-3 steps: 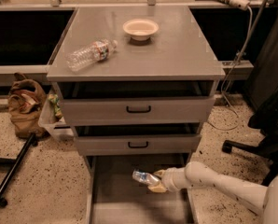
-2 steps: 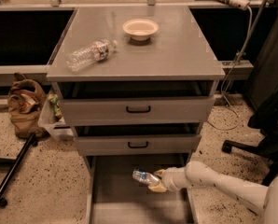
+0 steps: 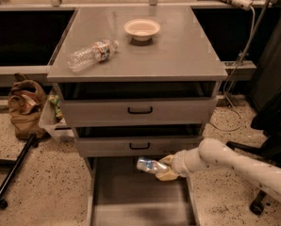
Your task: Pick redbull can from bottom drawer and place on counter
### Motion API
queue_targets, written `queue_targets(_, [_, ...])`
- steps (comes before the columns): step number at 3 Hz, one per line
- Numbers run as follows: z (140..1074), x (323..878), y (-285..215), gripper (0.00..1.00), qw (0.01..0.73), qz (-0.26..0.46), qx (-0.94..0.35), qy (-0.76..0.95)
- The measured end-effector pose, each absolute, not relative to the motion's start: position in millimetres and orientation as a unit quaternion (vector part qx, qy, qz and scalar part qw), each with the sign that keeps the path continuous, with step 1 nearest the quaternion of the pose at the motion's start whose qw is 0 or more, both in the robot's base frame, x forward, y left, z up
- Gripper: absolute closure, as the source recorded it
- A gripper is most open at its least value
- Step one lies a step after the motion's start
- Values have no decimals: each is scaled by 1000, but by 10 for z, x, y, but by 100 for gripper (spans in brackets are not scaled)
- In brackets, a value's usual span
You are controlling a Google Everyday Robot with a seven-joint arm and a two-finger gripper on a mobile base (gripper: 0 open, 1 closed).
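One gripper (image 3: pixel 166 168) holds redbull can (image 3: pixel 147 165) over bottom drawer (image 3: pixel 131 202).

**Q:** Where is the gripper, and what bounds it?

**A:** The gripper (image 3: pixel 165 168) sits low over the rear right of the bottom drawer (image 3: pixel 131 197), fingers clamped on the redbull can (image 3: pixel 147 165). The middle drawer (image 3: pixel 140 146) front is just above it. The top drawer (image 3: pixel 139 110) juts out higher up. The bottom drawer's floor toward the front is bare.

**Q:** Obstacles on the counter (image 3: pixel 178 55)?

**A:** A water bottle (image 3: pixel 91 54) lies at left. A bowl (image 3: pixel 142 28) stands at rear centre. The front and right areas are open.
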State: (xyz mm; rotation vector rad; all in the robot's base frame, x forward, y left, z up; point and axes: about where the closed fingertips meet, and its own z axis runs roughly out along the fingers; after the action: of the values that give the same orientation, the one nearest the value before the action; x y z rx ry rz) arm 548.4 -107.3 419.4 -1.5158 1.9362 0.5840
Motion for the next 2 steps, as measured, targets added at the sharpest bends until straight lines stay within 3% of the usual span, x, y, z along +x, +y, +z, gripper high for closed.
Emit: queue_targets(2, [5469, 5493, -920, 100, 310, 200, -622, 690])
